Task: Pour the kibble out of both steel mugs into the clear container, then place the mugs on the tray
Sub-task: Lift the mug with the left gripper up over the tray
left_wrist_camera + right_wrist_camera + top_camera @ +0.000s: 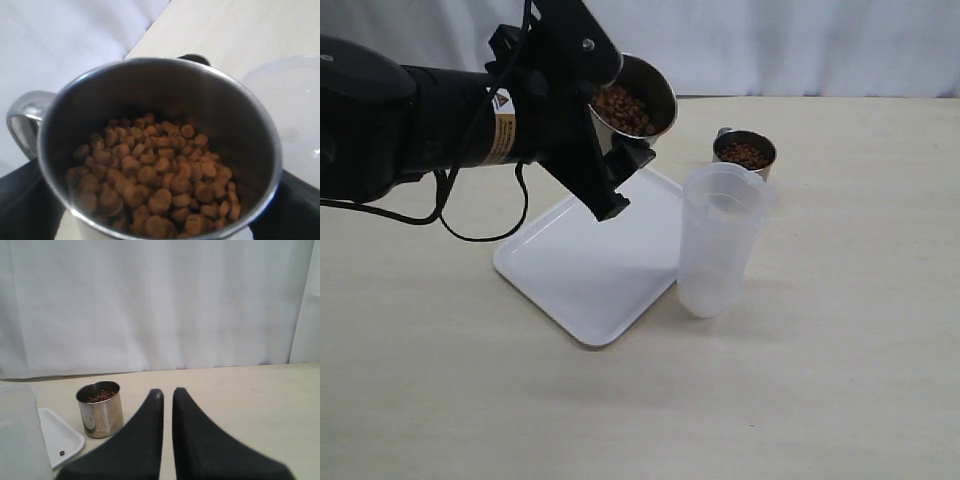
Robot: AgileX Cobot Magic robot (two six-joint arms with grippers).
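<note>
Zero pours done, judging by both full mugs | left gripper (pixel 610 130) clamped on one steel mug (pixel 640 95), raised and tilted over the tray (pixel 580 270) beside the clear container (pixel 720 240), kibble (pixel 150 185) inside | second mug (pixel 745 155) full on the table (pixel 840 380) behind the container | right gripper (pixel 167 400) fingers together, empty | left: both pours, both placements

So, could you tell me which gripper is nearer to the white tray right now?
Left. The left gripper, holding a steel mug of kibble, hangs above the tray, over its far side. The right gripper sits off to the side, shut, outside the exterior view.
</note>
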